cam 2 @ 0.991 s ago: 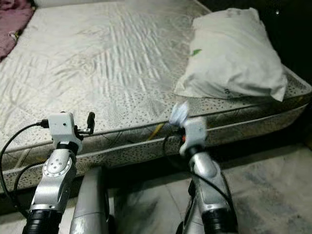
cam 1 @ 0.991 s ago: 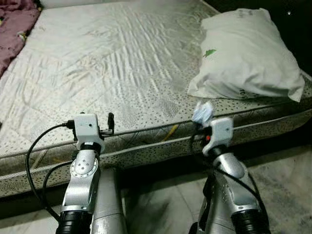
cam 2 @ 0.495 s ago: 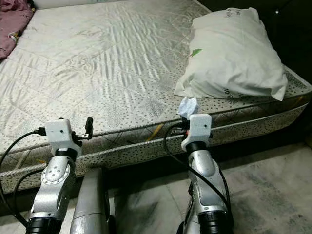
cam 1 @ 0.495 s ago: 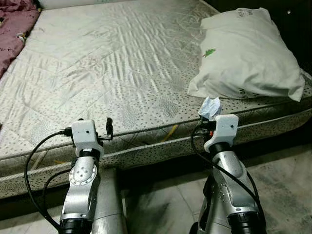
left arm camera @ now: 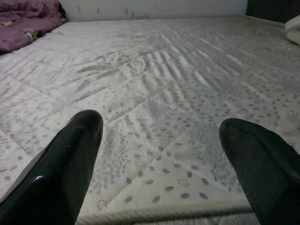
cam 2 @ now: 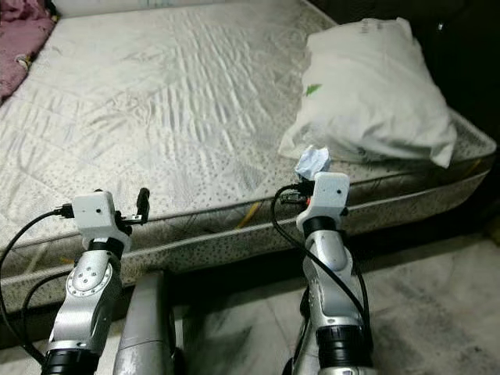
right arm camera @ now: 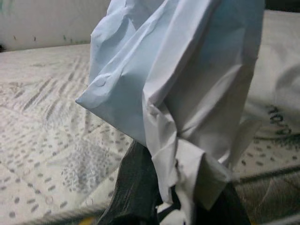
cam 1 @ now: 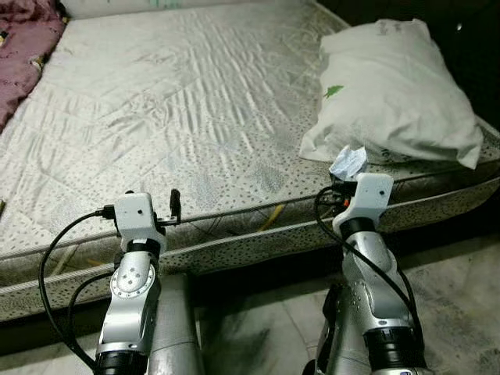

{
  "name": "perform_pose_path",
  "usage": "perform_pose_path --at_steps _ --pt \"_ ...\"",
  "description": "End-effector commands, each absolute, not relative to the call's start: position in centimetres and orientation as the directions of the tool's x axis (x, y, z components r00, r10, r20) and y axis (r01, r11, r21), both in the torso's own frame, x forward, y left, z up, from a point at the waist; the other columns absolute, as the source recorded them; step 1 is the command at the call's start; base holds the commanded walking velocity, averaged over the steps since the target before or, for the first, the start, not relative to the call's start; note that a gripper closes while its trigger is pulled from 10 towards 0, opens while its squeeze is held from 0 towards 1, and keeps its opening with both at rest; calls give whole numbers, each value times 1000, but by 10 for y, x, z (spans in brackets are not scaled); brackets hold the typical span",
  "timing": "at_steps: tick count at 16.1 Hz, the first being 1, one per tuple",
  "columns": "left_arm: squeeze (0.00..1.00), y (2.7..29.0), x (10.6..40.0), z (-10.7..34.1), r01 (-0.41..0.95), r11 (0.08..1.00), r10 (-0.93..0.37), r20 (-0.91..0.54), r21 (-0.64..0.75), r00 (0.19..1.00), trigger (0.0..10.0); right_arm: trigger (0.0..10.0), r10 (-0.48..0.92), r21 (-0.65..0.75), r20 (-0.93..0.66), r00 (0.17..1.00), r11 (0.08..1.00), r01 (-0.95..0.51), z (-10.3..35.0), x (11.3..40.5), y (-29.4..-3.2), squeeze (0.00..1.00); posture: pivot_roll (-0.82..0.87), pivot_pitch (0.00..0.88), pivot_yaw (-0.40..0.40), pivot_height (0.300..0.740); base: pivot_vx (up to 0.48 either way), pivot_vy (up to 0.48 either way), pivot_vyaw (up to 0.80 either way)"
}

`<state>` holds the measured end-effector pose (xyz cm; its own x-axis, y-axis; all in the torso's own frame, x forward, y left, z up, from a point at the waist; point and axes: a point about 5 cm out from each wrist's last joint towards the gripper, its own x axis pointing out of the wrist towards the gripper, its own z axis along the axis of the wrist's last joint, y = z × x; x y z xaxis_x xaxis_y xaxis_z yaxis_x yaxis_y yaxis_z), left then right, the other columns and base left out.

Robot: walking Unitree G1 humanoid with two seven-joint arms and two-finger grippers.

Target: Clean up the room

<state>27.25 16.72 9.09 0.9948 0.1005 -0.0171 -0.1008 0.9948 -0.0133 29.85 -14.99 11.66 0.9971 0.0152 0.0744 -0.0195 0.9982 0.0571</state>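
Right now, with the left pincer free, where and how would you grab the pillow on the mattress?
Probably the pillow's near corner, lying flat at the mattress edge. Come in low from the bed's front, fingers above and below. The bulging middle looks too thick to pinch. The left pincer is open; the right pincer holds crumpled paper.

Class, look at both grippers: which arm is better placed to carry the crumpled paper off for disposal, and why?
The right. The right gripper is shut on the crumpled paper, beside the pillow. The left gripper is open, holding nothing, at the mattress edge.

One bed, one pillow at two o'clock, one crumpled paper — one purple blanket at ten o'clock.
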Motion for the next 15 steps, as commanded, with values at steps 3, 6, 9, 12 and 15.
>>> perform_pose_path --at_steps 3,6,9,12,15 --pt "0 167 271 93 -112 993 112 -7 -22 994 10000 10000 11 72 59 998 997 -15 118 304 -151 0 69 0 10 584 0 0 0" --pt "0 158 265 89 -87 996 86 -26 -30 996 10000 10000 7 83 48 999 996 -11 115 304 -151 0 75 0 14 620 0 0 0" --pt "0 158 266 88 -77 996 76 -35 -45 997 10000 10000 12 81 43 999 997 -15 114 304 -149 0 80 0 12 652 0 0 0" --pt "0 160 265 87 -97 995 98 -40 22 994 10000 10000 -37 4 44 998 999 37 113 307 -154 0 83 0 12 680 0 0 0" --pt "0 159 266 88 -90 996 90 -34 8 995 10000 10000 -16 -3 35 999 1000 16 111 305 -150 0 84 0 12 680 0 0 0"
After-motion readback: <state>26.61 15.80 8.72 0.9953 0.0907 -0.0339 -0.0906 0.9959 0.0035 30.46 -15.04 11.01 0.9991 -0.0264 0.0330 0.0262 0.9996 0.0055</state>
